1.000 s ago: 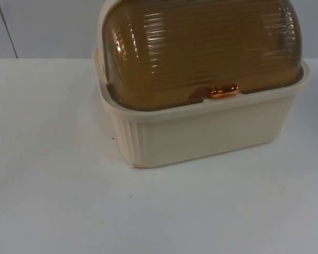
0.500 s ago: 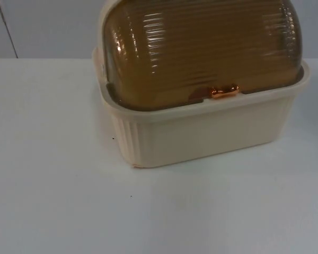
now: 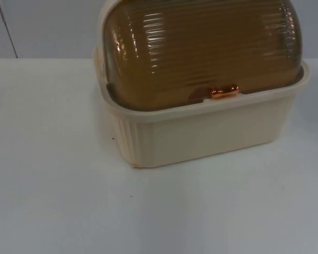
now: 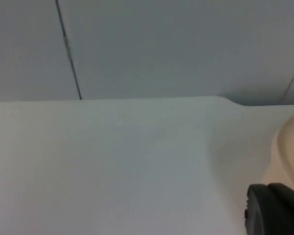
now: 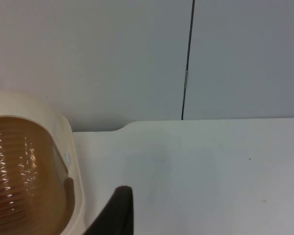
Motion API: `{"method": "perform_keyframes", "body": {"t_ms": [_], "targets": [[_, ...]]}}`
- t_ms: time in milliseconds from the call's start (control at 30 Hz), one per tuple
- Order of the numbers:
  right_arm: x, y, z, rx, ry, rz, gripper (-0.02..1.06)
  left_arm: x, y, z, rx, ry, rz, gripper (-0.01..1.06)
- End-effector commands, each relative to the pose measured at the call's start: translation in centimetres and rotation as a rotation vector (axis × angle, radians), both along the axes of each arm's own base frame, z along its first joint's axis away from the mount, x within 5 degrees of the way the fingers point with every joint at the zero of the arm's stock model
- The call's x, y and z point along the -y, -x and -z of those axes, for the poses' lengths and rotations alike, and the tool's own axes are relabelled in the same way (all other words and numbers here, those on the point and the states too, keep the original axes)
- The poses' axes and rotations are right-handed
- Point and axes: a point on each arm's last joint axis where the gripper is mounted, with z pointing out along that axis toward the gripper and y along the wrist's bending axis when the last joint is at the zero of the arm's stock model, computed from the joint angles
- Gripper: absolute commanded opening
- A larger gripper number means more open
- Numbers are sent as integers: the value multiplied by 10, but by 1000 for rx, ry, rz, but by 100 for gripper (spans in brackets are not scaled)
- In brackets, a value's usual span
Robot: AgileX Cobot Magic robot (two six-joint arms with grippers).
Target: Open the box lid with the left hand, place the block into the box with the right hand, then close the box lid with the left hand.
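Observation:
A cream box (image 3: 212, 135) with ribbed walls stands at the back of the table, right of the middle. Its brown see-through domed lid (image 3: 201, 47) is down over the rim, with a copper handle (image 3: 224, 91) at the lid's front edge. My left gripper (image 4: 277, 213) hangs over bare table just left of the box, whose cream rim (image 4: 289, 142) shows beside it. My right gripper (image 5: 115, 213) sits close to the right side of the box (image 5: 71, 161), near the lid (image 5: 19, 171).
The white table (image 3: 69, 201) stretches wide in front and to the left of the box. The grey partition wall (image 3: 42, 26) closes off the back edge right behind the box.

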Motion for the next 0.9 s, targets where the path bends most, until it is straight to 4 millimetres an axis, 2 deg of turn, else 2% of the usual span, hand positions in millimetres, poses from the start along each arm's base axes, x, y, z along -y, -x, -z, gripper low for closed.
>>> {"method": "perform_keyframes", "body": {"t_ms": [0,233,500,567,600,633,667,767,800,833,867], "targets": [[-2,4,-4,18,7,-11,105,5,3,-1,-6,4,16,0],[-2,4,-4,16,7,-11,105,25,5,-2,2,-24,93,0],[-2,4,-3,10,6,-12,105,24,4,-3,24,-16,81,0],[-2,4,-3,8,6,-12,105,24,4,-3,17,16,62,4],[-2,4,-3,8,6,-12,105,24,4,-3,16,15,62,9],[-2,4,-3,8,6,-12,105,24,4,-3,16,15,62,9],[-2,4,-3,8,6,-12,105,24,4,-3,16,4,64,16],[-2,4,-3,8,6,-12,105,23,5,-2,-3,-5,67,72],[-2,4,-3,8,6,-12,105,23,5,-2,-3,-5,67,72],[-2,4,-3,8,6,-12,105,23,6,-1,-15,-6,69,98],[-2,4,-3,8,6,-12,105,23,6,-2,-17,-2,68,104]]}}
